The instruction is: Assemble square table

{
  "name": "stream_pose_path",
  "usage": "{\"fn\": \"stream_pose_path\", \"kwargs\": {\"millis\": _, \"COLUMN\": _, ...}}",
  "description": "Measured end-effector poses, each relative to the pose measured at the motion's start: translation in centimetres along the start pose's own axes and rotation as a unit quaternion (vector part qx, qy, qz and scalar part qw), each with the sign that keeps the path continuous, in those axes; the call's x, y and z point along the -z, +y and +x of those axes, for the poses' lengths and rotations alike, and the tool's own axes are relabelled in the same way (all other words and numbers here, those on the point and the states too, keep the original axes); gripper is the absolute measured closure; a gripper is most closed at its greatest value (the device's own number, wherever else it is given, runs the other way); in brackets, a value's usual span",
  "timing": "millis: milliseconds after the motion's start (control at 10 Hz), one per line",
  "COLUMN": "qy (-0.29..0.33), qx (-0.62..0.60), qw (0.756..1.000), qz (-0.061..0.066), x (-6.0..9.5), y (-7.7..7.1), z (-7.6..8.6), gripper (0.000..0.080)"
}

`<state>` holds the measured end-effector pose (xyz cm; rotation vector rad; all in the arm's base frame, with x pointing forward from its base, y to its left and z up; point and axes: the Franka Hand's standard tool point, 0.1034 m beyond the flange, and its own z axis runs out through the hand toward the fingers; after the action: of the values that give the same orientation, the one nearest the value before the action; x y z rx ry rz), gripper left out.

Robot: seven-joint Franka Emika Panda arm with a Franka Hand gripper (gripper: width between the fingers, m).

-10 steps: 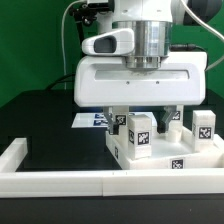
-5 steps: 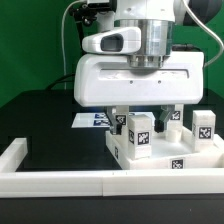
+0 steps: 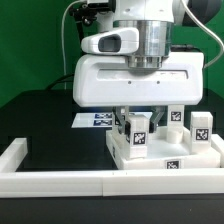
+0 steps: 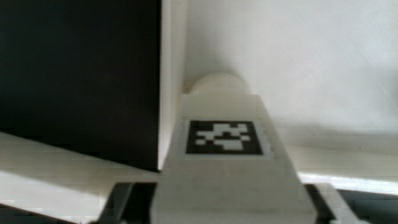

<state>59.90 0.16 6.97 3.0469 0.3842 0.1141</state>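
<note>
Claw (image 3: 139,116) of the single arm, lowered over the square table (image 3: 165,156), with its two fingers brought in from a wide spread against the sides of one upright leg (image 3: 137,131); whether they already pinch it firmly cannot be told. Compared with a second ago, the fingers have narrowed and this leg sits slightly shifted between them, which suggests that the grasp step is under way. In the wrist view the same leg (image 4: 226,130) rises directly between the fingers, its tag facing the camera. Four legs are visible: the one in the claw, a second (image 3: 176,117) just behind it, and a third (image 3: 202,126) further out on the slab; a fourth is partly hidden. Beyond the claw lies one marker board (image 3: 95,118); in front runs one border wall (image 3: 110,184).
</note>
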Motion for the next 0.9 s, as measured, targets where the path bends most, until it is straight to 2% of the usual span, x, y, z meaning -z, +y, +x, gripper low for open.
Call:
{"fn": "stream_pose_path", "kwargs": {"millis": 100, "qy": 0.0, "qx": -0.004, "qw": 1.0, "qz": 0.0, "x": 0.0, "y": -0.01, "z": 0.0, "gripper": 0.0508}}
{"fn": "stream_pose_path", "kwargs": {"millis": 600, "qy": 0.0, "qx": -0.191, "qw": 0.982, "qz": 0.002, "x": -0.09, "y": -0.05, "z": -0.03, "gripper": 0.0508}}
{"fn": "stream_pose_path", "kwargs": {"millis": 900, "qy": 0.001, "qx": -0.33, "qw": 0.944, "qz": 0.01, "x": -0.17, "y": -0.08, "z": -0.13, "gripper": 0.0508}}
